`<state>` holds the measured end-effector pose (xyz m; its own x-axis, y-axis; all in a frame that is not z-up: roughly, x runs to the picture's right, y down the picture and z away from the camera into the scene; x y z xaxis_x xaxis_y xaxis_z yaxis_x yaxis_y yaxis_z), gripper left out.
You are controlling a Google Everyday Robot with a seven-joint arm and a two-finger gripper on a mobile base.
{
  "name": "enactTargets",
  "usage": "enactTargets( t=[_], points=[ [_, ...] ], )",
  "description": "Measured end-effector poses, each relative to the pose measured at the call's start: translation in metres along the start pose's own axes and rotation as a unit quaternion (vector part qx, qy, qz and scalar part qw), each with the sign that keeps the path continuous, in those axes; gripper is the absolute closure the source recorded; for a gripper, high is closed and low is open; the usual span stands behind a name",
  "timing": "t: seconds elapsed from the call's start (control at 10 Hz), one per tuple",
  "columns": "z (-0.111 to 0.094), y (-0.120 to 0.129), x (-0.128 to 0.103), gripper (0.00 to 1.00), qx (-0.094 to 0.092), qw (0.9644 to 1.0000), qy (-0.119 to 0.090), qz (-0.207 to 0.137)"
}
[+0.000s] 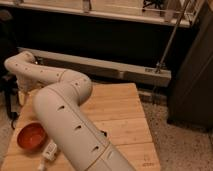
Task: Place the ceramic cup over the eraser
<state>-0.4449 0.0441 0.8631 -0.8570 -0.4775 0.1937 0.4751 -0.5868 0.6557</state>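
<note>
My white arm (pixel 70 125) rises from the bottom middle, bends over the wooden table (pixel 120 115) and reaches back to the far left. My gripper (pixel 22 94) hangs at the arm's end by the table's left edge, mostly hidden behind the arm. The ceramic cup and the striped eraser are out of view, either hidden by the arm or outside the picture.
An orange-red bowl (pixel 31 136) sits at the table's front left. A white tube (pixel 50 149) lies just right of it, against the arm. A dark object (pixel 9 102) stands off the left edge. A low white ledge (pixel 115 67) and a metal pole (pixel 172 37) are behind the table.
</note>
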Motion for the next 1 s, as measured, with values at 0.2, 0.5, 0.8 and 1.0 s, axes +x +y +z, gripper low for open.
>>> enactTargets(
  t=[0.2,0.5,0.8,1.0],
  points=[
    [0.006,0.004,-0.009,0.20,0.001,0.9999,-0.003,0.015],
    [0.014,0.007,-0.026,0.20,0.002,0.9995,-0.007,0.032],
    [0.021,0.000,-0.040,0.36,0.007,0.9991,-0.014,0.039],
    [0.020,-0.004,-0.046,0.56,0.003,0.9991,-0.019,0.037]
  ],
)
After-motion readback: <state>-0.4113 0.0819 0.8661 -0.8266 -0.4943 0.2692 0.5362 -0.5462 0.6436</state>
